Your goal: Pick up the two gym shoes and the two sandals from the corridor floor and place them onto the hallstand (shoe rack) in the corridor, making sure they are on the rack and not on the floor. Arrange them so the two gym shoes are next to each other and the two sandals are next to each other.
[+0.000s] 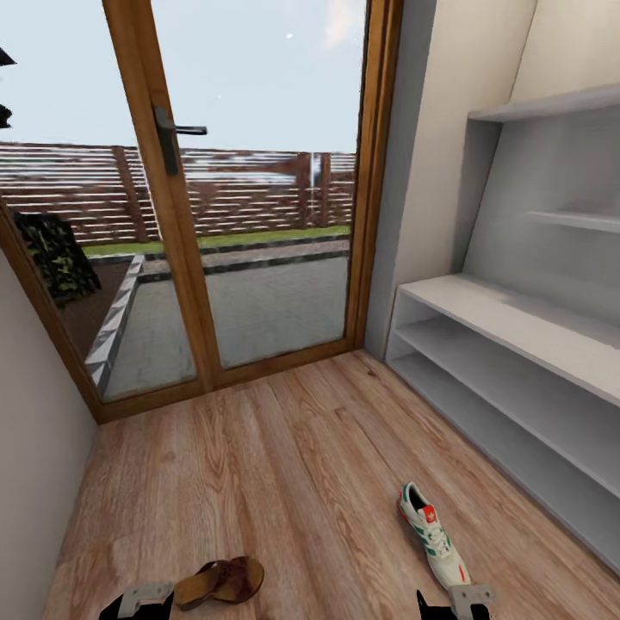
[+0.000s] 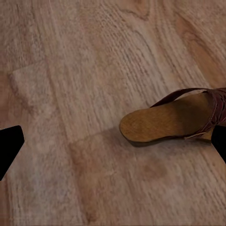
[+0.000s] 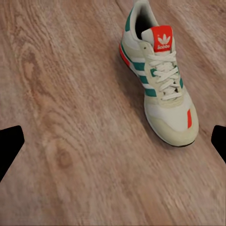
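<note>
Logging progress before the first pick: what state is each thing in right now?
White sneaker with green stripes: upright on the wood-plank floor, not held.
Dark brown woven sandal: on floor, not held.
Pale grey shoe rack: visible shelves bare.
Wood-framed glass door: closed.
Left gripper: open.
Right gripper: open.

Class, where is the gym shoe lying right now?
In the head view the gym shoe lies on the floor at lower right, just in front of the rack and above the right gripper; the sandal lies well to its left.

Left pincer (image 1: 138, 600) with pale grey bracket plate on black housing, right pincer (image 1: 456, 601) the same, black finger tips (image 3: 10, 148) as flat dark wedges in both wrist views
</note>
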Tool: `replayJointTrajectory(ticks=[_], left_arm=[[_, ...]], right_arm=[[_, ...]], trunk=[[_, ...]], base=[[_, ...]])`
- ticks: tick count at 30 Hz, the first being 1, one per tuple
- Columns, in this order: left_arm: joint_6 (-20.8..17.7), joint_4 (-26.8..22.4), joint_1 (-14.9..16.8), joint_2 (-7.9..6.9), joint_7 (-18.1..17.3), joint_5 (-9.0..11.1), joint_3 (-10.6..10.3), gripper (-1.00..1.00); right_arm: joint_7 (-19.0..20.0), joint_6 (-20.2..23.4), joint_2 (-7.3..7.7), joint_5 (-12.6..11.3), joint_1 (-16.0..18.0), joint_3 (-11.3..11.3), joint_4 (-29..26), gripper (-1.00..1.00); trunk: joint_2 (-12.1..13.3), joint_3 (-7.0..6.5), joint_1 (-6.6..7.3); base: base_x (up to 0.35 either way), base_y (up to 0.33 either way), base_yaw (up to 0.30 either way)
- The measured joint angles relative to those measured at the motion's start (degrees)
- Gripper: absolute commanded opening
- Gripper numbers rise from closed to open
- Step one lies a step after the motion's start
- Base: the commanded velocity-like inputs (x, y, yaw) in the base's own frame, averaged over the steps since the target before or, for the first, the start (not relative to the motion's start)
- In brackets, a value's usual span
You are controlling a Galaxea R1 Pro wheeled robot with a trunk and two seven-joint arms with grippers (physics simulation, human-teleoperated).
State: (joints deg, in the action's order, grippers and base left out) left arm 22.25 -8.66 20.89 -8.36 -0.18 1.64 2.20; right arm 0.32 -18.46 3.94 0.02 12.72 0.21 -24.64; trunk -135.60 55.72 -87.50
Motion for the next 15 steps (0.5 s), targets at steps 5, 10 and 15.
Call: replayJointTrajectory(ticks=[5,10,15], left_arm=[[0.01,0.01,0.0,0.0,0.0,-0.03,0.0,1.0],[-0.01,0.0,0.0,0.0,0.0,-0.04,-0.02,1.0],[-0.01,0.0,0.0,0.0,0.0,-0.04,-0.06,1.0]], right_arm=[[0.0,0.0,0.0,-0.02,0.0,0.02,-0.01,1.0],[0.0,0.0,0.0,-0.02,0.0,0.03,-0.01,1.0],[-0.04,0.0,0.0,-0.02,-0.01,0.03,-0.01,1.0]], trunk=[[0.0,0.0,0.0],[0.0,0.0,-0.01],[0.0,0.0,-0.02]], base=[[0.134,0.159,0.0],[0.056,0.062,0.0],[0.018,0.02,0.0]])
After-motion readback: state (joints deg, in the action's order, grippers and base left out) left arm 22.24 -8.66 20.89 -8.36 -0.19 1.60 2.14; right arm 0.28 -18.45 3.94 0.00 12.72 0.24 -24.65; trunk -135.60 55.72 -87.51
